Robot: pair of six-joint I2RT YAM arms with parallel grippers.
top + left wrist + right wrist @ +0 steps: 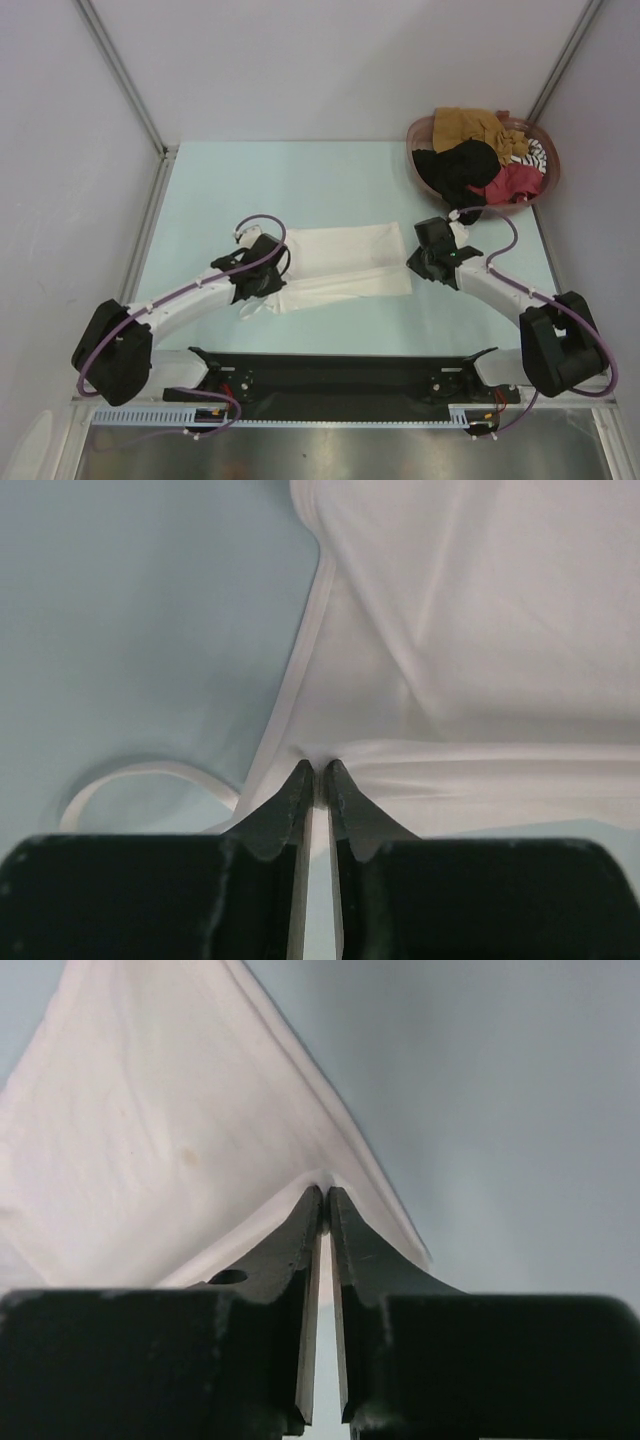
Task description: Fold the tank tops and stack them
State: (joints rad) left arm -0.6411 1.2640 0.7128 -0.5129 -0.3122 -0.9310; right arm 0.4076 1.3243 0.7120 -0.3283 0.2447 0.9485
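A white tank top (345, 262) lies folded flat in the middle of the pale table. My left gripper (283, 282) is at its left end and my right gripper (411, 262) at its right end. In the left wrist view the gripper (321, 770) is shut on a fold of the white cloth (480, 630), and a loose strap (130, 775) curls on the table to its left. In the right wrist view the gripper (326, 1195) pinches the hem at a corner of the white cloth (150, 1140). More tank tops lie heaped in the basket: mustard (470, 122), black (455, 165), red (515, 182) and striped (535, 152).
The round reddish-brown basket (412, 150) stands at the table's far right corner, just beyond my right arm. A black bar (340, 365) runs along the near edge between the arm bases. Grey walls close in the left, back and right sides.
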